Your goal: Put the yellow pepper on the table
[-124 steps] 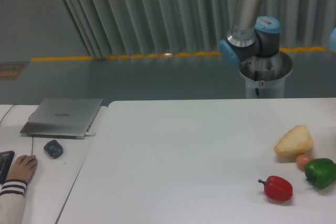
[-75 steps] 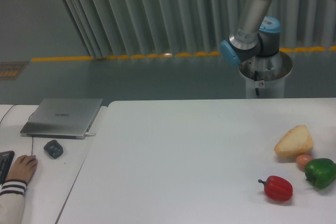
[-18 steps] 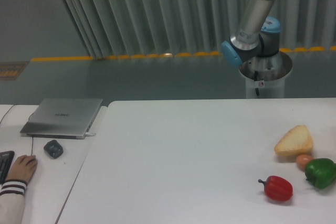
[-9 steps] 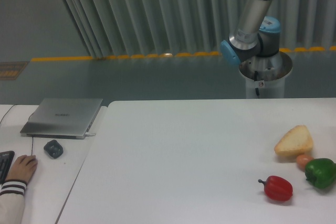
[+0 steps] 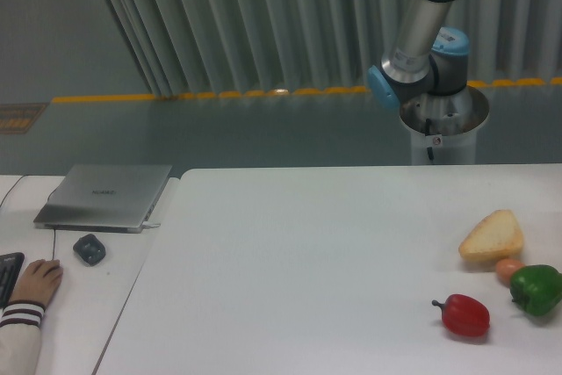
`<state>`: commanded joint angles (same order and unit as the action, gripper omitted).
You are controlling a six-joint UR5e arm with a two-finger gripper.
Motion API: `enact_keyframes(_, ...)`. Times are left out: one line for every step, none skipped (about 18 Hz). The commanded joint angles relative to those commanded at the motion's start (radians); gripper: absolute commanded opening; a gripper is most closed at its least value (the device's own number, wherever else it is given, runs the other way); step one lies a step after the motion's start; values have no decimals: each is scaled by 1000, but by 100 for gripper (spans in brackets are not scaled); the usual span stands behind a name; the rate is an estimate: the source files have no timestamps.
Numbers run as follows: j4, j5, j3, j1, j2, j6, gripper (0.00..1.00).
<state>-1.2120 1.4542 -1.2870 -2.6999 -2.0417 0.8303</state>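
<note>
Little can be read. The closed silver laptop (image 5: 105, 196) carries a small brand mark in the middle of its lid, too faint to make out. A small white sticker (image 5: 430, 140) with a red spot sits on the robot's pedestal (image 5: 443, 133); any print on it is too small to tell.

Lab: robot arm (image 5: 421, 24), floor tape (image 5: 211, 94)

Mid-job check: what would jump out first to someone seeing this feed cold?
The bright cluster at the table's right edge: a red pepper, a green pepper, an orange ball and a bread wedge. Behind stands the arm, its jaws out of frame. No yellow pepper shows.
</note>
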Motion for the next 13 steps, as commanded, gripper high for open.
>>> enact_keyframes(12,3,0,12,-5,-32,29)
enact_keyframes(22,5,0,25,-8,-57,29)
enact_keyframes(23,5,-2,35,-8,-74,29)
enact_keyframes(23,2,-2,41,-8,-98,29)
enact_keyframes(26,2,-5,46,-8,-135,29)
enact_keyframes(28,0,-5,52,-11,-173,28)
enact_keyframes(35,0,-5,61,-12,-201,28)
enact_keyframes(49,0,-8,68,-15,-223,28)
enact_keyframes(54,-2,-11,77,-18,-255,28)
enact_keyframes(54,0,-17,86,-22,-304,27)
enact_keyframes(55,0,-18,92,-28,-351,26)
enact_keyframes(61,2,-20,98,-35,-391,26)
enact_keyframes(68,6,-20,109,-43,-414,26)
